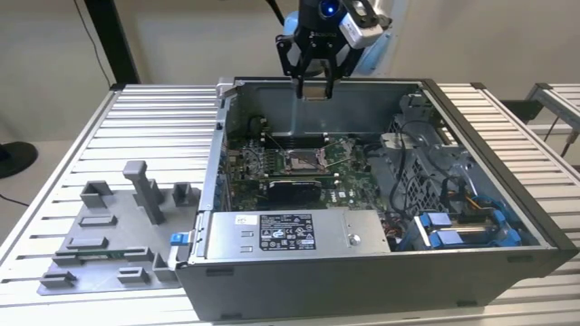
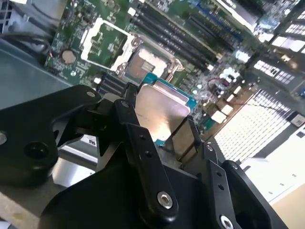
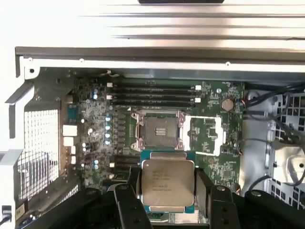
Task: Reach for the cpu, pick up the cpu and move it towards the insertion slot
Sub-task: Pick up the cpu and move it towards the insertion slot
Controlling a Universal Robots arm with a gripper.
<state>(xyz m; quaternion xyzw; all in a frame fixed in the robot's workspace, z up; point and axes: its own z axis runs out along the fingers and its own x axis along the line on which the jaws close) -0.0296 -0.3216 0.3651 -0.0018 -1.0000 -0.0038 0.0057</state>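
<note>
One cpu gripped flat, seemingly level — above insertion slot

My pincer is matte black all over, built from flat angular linkage plates that taper to two slim fingers. In the second wrist view those plates carry round silver screw heads and small dark holes along their length (one bright screw sits low on the nearer link). In the exterior view my wrist above is pale blue with a black block, and a light grey camera housing sits on one side. A black cable rises from the wrist's top.
</note>
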